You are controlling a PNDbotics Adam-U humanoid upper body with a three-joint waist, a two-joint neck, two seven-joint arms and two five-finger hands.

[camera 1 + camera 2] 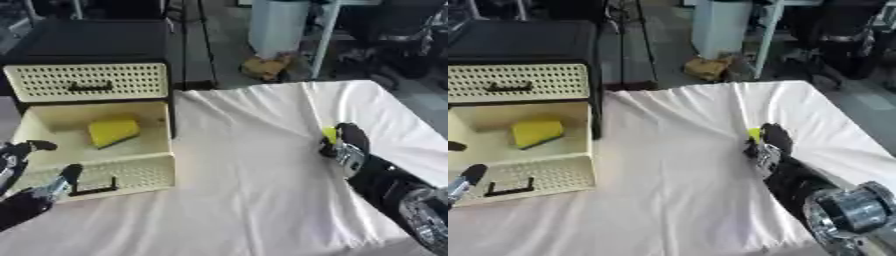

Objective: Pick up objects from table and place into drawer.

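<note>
My right hand [348, 145] sits at the right of the frame, low on the white cloth that covers the surface [254, 190], and its fingers are curled down around a small yellow object [329, 133], of which only a bright sliver shows at the upper left edge of my hand; I cannot make out what it is beyond that colour. My right forearm runs from there down to the lower right corner. My left hand [26, 175] rests at the lower left of the frame, its fingers loose and spread, holding nothing, just in front of the pulled-out drawer [131, 172]. That cream drawer with its perforated front and dark handle stands open at the left, and a yellow block [112, 131] lies inside it, tilted, toward the back. Above it, in the upper left, a second perforated drawer front [87, 81] is closed in the dark cabinet [87, 40]. The yellow object in my right hand is well apart from the drawer.
</note>
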